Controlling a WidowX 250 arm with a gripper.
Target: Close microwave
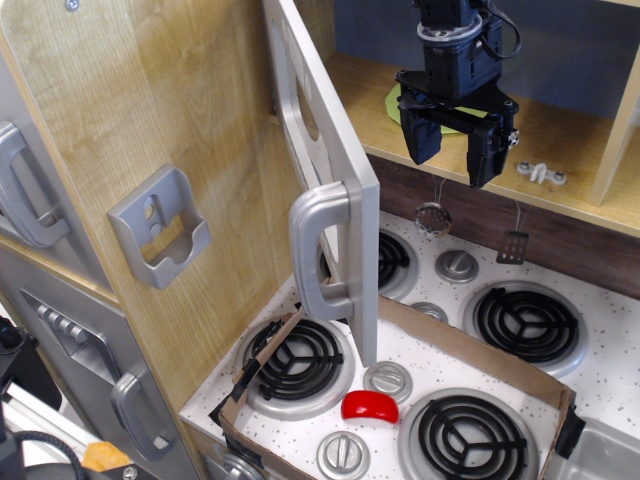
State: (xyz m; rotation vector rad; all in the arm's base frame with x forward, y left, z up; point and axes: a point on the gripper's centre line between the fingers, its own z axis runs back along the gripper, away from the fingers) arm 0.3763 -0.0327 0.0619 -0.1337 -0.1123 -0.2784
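The microwave door (330,130) is grey and stands swung wide open, seen nearly edge-on, with its vertical silver handle (318,250) facing me. The wooden interior (570,130) lies open behind it at the upper right. My black gripper (452,148) hangs open and empty in front of the interior, to the right of the door and apart from it. A green object (395,100) lies on the wooden floor, partly hidden behind the gripper.
Below is a white stove top (440,340) with several black burners, silver knobs and a cardboard rim (480,350). A red object (370,406) lies near the front. Two small utensils (432,215) hang under the shelf. A grey holder (160,228) sits on the wooden side panel.
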